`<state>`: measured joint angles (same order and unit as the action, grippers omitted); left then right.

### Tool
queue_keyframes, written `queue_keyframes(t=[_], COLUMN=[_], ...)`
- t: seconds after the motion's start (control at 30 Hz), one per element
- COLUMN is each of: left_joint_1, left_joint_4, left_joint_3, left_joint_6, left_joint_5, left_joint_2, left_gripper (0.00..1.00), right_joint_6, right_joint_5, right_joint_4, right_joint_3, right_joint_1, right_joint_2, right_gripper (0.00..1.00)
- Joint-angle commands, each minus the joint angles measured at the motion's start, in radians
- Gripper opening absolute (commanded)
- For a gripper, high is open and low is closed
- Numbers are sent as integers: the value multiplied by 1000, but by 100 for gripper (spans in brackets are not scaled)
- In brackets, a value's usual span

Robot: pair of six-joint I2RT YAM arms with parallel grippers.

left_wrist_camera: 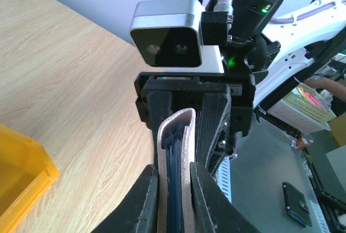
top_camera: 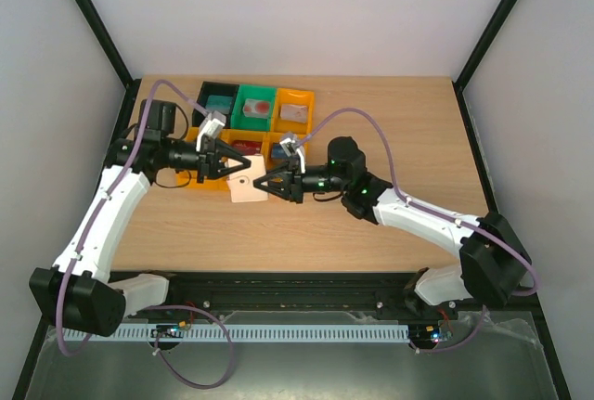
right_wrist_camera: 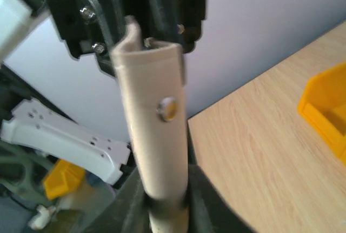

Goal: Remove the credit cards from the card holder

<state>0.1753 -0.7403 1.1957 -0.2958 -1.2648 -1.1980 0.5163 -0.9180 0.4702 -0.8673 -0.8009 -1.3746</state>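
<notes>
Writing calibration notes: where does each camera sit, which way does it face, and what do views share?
Top external: above and behind the bases, looking down at the table; both arms show, left gripper and right gripper meeting at the card holder.
Left wrist: on the left arm, facing the right arm; own fingers clamp the holder.
Right wrist: facing back at the left arm; own fingers flank the holder.
Shared: each wrist view shows the holder, the other gripper, an orange bin.

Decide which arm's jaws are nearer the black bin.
Left. Left arm: jaws a little short of the black bin, on the holder. Right arm: jaws at the holder's other end, farther from the bin.
</notes>
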Motion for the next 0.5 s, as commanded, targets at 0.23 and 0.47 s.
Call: queue_keyframes(t=[0.23, 0.47], left_joint_1=[-10, -11], left_joint_4=[179, 202], left_joint_3=[-85, -113], left_joint_6=[192, 222], left_joint_5=[265, 212], left_joint_2=[28, 54], left_gripper=[81, 85], right_joint_6=[0, 48], right_joint_5=[179, 407], right_joint_4=[-72, -278], right_joint_3=[-64, -127], right_joint_1=[-10, -10], right_joint_2=[25, 27], right_gripper=[2, 2])
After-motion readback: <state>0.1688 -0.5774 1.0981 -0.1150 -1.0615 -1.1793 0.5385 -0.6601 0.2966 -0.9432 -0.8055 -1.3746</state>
